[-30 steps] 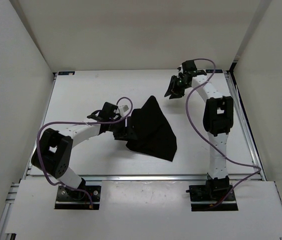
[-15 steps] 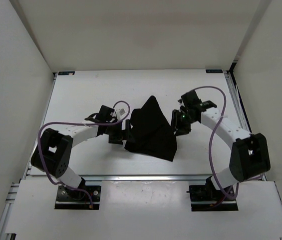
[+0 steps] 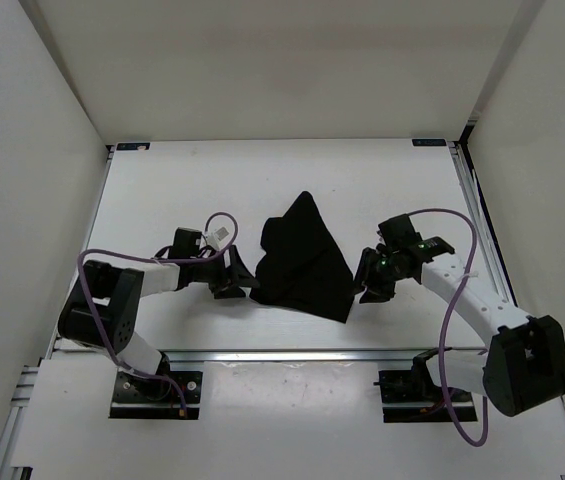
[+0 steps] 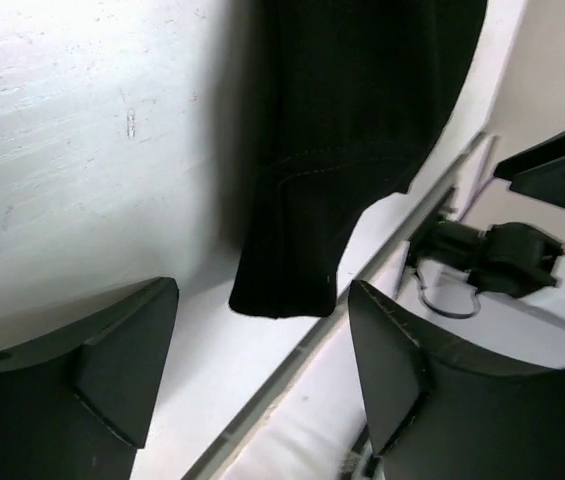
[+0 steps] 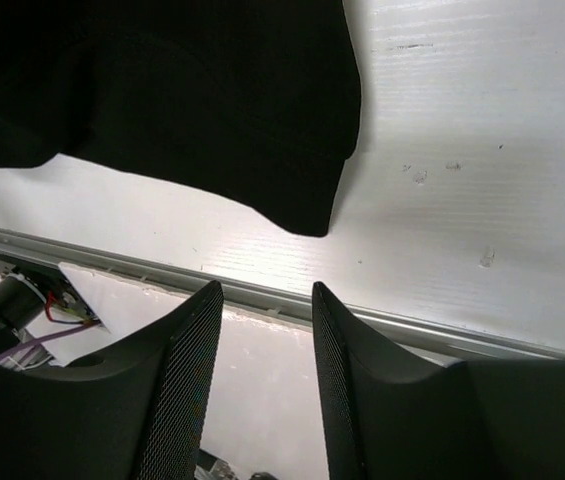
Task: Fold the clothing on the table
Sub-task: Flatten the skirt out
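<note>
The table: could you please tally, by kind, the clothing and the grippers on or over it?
Black clothing: 1
Grippers: 2, the left gripper and the right gripper, both open and empty
Total: 3

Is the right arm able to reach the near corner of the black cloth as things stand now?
Probably yes. The right fingers are open and sit just beside the near right corner of the cloth, with only bare table between them.
</note>
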Robot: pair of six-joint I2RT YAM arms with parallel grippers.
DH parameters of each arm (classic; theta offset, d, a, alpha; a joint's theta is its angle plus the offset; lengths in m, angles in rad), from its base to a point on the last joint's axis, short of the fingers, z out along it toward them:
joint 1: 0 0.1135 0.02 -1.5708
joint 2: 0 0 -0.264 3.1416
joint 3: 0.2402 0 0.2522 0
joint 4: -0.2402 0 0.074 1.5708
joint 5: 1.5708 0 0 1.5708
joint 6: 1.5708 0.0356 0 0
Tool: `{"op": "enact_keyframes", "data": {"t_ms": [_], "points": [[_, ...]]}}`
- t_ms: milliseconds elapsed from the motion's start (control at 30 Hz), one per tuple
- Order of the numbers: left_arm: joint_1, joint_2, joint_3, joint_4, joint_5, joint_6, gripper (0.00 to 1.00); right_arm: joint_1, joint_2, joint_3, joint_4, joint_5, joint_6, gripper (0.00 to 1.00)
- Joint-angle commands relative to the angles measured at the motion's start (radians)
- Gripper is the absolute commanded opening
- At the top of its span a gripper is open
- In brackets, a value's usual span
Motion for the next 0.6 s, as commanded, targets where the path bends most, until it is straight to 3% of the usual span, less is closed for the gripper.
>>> {"op": "enact_keyframes", "data": {"t_ms": [0, 233, 300, 500, 567], "points": [[0.012, 0.024, -0.020, 0.124, 0.083, -0.047, 0.79, 0.009, -0.027, -0.007, -0.008, 0.009, 0.045, 0.46], [0.041, 0.079, -0.080, 0.238, 0.105, -0.102, 0.69, 0.039, -0.037, 0.004, -0.038, 0.029, 0.078, 0.46], [0.075, 0.090, -0.096, 0.300, 0.138, -0.132, 0.60, 0.041, -0.040, -0.001, -0.041, 0.030, 0.073, 0.46], [0.083, 0.131, -0.121, 0.444, 0.171, -0.201, 0.60, 0.049, -0.042, 0.017, -0.058, 0.030, 0.081, 0.47], [0.068, 0.147, -0.135, 0.522, 0.178, -0.256, 0.52, 0.050, -0.036, 0.024, -0.058, 0.033, 0.082, 0.47]]}}
